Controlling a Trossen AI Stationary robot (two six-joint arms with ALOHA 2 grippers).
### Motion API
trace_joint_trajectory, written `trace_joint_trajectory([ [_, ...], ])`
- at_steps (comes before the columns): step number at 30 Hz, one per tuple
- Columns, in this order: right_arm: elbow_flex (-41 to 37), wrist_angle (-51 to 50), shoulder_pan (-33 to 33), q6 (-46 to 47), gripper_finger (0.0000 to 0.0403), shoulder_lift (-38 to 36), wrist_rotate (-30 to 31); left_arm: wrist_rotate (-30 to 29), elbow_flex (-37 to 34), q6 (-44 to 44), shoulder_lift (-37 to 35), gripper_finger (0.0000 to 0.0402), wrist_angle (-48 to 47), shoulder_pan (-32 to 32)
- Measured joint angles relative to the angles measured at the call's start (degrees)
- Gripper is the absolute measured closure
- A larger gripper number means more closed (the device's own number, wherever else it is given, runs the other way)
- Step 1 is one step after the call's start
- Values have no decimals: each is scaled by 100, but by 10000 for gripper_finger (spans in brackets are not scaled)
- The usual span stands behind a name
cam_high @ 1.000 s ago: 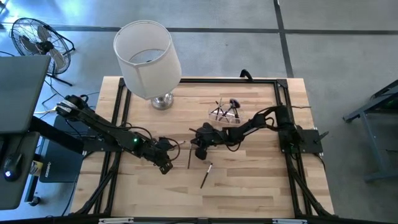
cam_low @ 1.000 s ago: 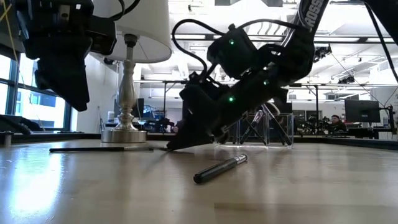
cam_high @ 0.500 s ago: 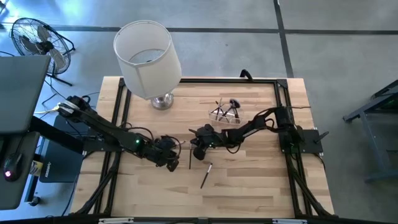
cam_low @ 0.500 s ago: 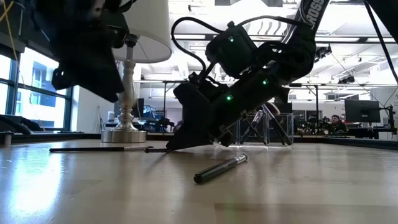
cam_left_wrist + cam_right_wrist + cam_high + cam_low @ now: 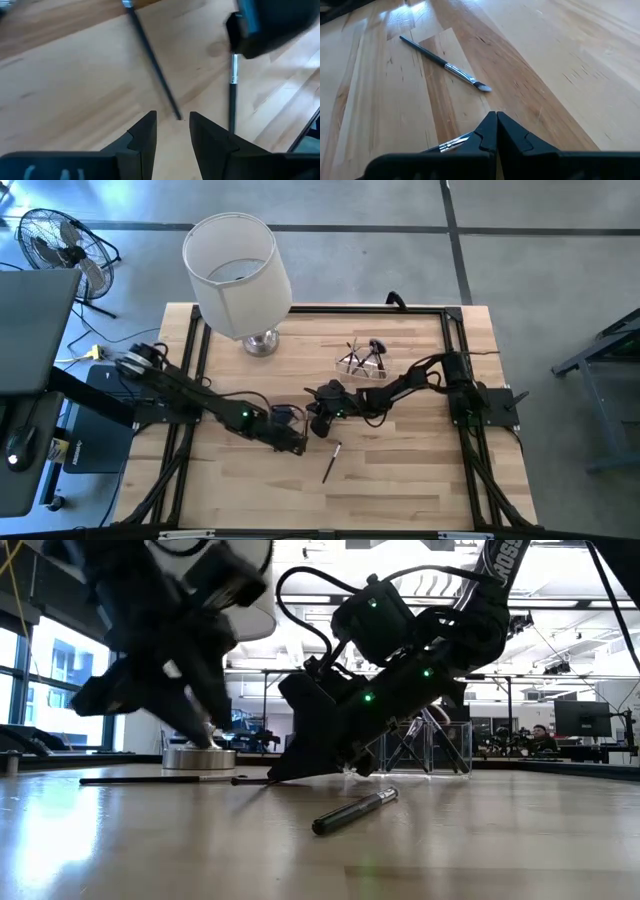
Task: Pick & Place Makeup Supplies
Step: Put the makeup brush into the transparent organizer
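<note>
Standing near the lamp (image 5: 240,275), a clear holder (image 5: 362,364) keeps brushes; left tool (image 5: 172,131) hangs spread over a thin brush (image 5: 152,62), while right tool (image 5: 496,131) is shut over a silver-ferruled brush (image 5: 451,145).

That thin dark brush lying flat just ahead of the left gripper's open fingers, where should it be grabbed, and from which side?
Probably on its bare dark handle, from above. The thin dark brush lies flat on the table, so the left gripper likely has to come down with one finger on each side of the shaft, pinching across it, clear of the right gripper close by.
</note>
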Motion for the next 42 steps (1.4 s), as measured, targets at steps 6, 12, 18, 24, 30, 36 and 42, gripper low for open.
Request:
trace_joint_trajectory([
  [6,-4,11,-6,-37,403,0,-53,27,1538,-241,947,286,-1756,3],
  [12,-11,37,-15,-40,403,-1,-151,36,2973,-328,1796,286,-3278,3],
  [18,-13,91,-15,-16,403,0,-197,64,3531,-254,2223,286,-3345,87],
  [24,-15,202,-14,0,403,2,-315,354,3542,-302,2452,286,-3571,128],
  [30,-15,201,-9,6,403,2,-326,171,3544,-421,2491,286,-3546,118],
  [36,-13,201,-7,21,403,2,-350,141,3542,-424,2491,286,-3568,119],
  [42,-13,201,-5,24,403,2,-411,-76,3869,-189,2491,286,-3911,211],
])
